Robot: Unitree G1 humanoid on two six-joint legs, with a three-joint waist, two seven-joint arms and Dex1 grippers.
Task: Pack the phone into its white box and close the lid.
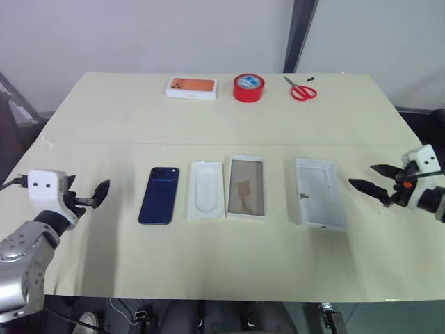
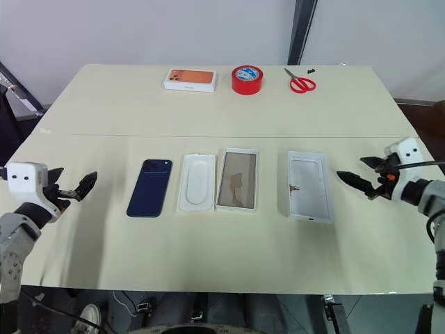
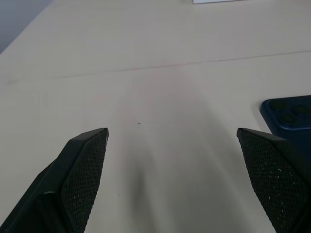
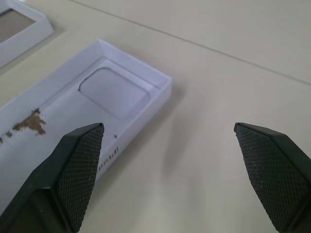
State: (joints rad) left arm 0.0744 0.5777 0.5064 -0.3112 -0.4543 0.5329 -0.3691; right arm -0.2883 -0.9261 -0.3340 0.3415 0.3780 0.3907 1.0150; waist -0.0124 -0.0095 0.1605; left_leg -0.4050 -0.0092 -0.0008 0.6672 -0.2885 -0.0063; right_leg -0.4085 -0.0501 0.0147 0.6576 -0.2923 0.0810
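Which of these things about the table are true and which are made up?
1. The phone is already inside the white box. False: it lies flat on the table, left of the thin white insert.
2. Both tools are open and hold nothing. True: the left tool and the right tool are both open and free of any object.
3. The red tape roll sits between the box with the orange picture and the scissors. True.
4. The lid is closed on the white box. False: it lies open side up, apart, to the right.
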